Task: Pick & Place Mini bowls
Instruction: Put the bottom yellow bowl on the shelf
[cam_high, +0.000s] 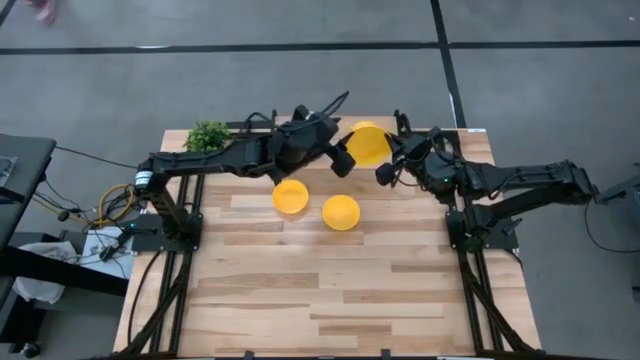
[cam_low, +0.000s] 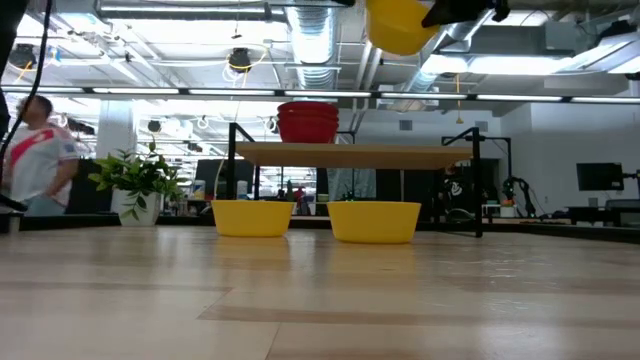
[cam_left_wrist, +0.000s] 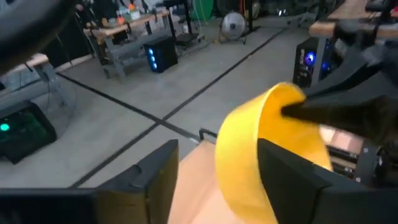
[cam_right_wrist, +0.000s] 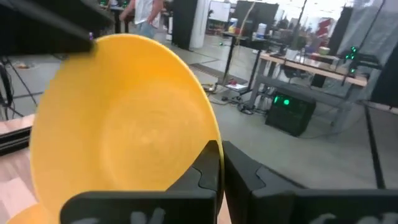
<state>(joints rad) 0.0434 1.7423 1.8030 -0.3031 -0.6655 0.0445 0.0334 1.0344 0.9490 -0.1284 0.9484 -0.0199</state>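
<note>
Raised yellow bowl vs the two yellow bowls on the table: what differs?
The raised bowl hangs above the table, pinched at its rim by the shut right gripper; the two table bowls rest free. It is tilted; they sit upright. All look alike, plain yellow.

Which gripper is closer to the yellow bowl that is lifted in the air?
Right. The right gripper is shut on the rim of the raised yellow bowl. The left gripper is open beside the bowl, apparently not gripping it.

Two yellow bowls (cam_high: 291, 196) (cam_high: 341, 212) sit near each other mid-table, a narrow gap between them. A plant (cam_high: 208, 136) occupies the far left corner. The near half of the table (cam_high: 330, 300) lies open.
</note>
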